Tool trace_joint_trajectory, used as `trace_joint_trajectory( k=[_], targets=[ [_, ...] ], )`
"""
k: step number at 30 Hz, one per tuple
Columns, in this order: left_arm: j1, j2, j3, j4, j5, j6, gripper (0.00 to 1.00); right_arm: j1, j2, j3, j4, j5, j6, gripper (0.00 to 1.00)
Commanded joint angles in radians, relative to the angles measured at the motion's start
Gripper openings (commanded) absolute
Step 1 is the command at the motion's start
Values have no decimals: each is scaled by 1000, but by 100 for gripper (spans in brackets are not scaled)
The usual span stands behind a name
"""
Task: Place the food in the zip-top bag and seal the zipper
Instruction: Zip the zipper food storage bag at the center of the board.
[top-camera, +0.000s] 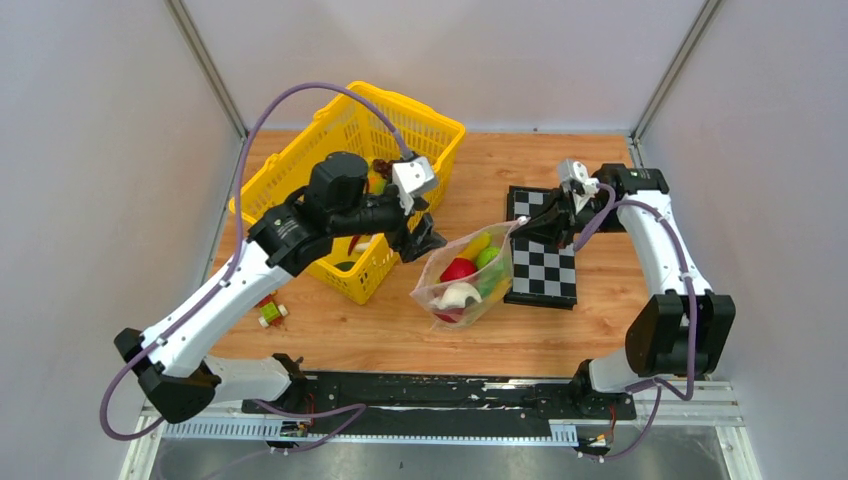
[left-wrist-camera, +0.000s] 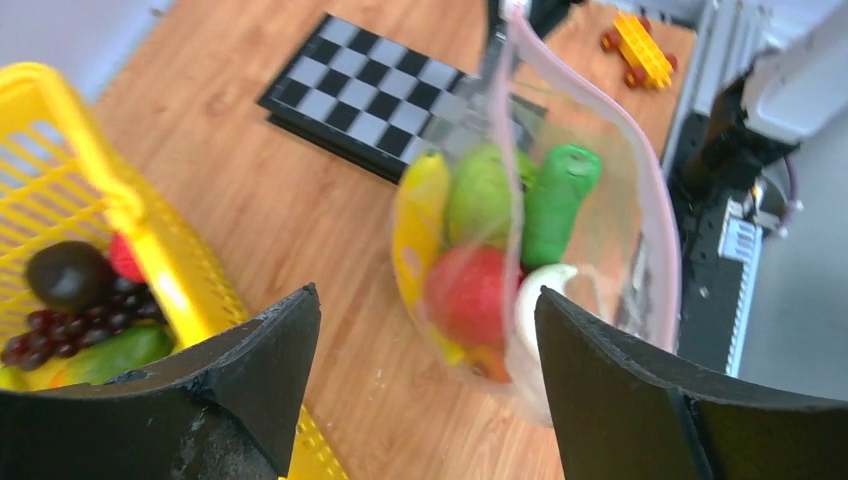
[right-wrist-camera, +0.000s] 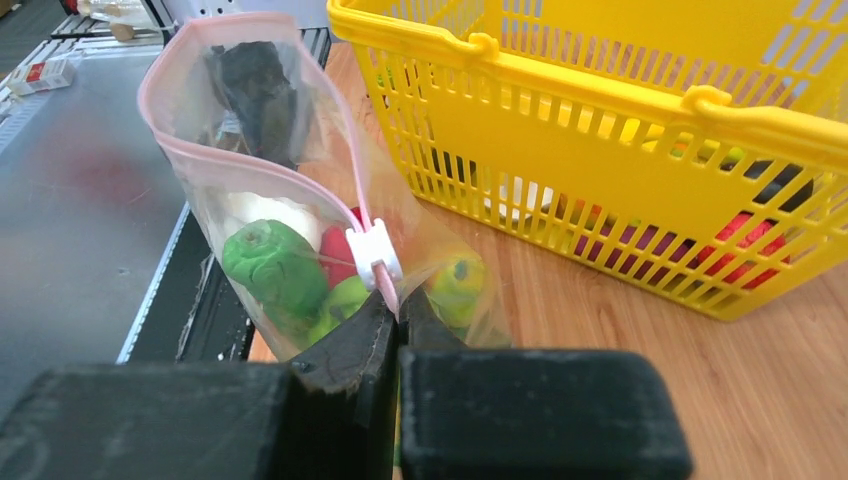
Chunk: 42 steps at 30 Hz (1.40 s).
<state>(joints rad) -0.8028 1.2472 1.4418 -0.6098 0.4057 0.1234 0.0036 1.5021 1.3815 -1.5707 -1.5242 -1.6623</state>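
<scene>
The clear zip-top bag (top-camera: 462, 282) hangs above the table with its mouth open. It holds a red fruit (left-wrist-camera: 470, 292), a yellow banana (left-wrist-camera: 420, 215), a green cucumber (left-wrist-camera: 555, 200) and other green and white pieces. My right gripper (right-wrist-camera: 398, 305) is shut on the pink zipper strip (right-wrist-camera: 255, 165) at the bag's end, just below a white slider (right-wrist-camera: 375, 255), and holds that corner up (top-camera: 530, 226). My left gripper (left-wrist-camera: 428, 293) is open and empty, just left of the bag and above the table (top-camera: 424, 240). Purple grapes (left-wrist-camera: 50, 330) and more food lie in the basket.
The yellow mesh basket (top-camera: 400, 125) stands at the back left, under my left arm. A chessboard (top-camera: 545, 270) lies right of the bag. Small toy blocks (top-camera: 270, 313) sit by the left arm. A yellow toy car (left-wrist-camera: 640, 45) lies near the front rail.
</scene>
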Motion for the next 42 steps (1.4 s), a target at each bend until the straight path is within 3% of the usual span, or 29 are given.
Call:
trace_joint_trajectory(
  k=[1, 12, 15, 22, 31, 38, 42],
  targets=[
    [8, -76, -3, 102, -123, -106, 86, -30, -72, -23, -37, -181, 106, 0],
    [8, -97, -56, 191, -132, -205, 87, -62, -129, -11, -37, -112, 277, 0],
    [1, -85, -56, 242, -73, -241, 86, -56, -137, 4, -37, -76, 311, 0],
    [-138, 61, 94, 253, -155, -192, 88, -52, -166, -26, -34, -82, 289, 0],
    [-293, 262, 274, 211, -211, -18, 87, -50, -126, -51, -36, -105, 259, 0],
    [-314, 336, 299, 227, -251, 0, 78, -50, -127, -61, -36, -111, 250, 0],
    [-316, 367, 319, 216, -264, 6, 67, -50, -134, -63, -37, -111, 248, 0]
  ],
)
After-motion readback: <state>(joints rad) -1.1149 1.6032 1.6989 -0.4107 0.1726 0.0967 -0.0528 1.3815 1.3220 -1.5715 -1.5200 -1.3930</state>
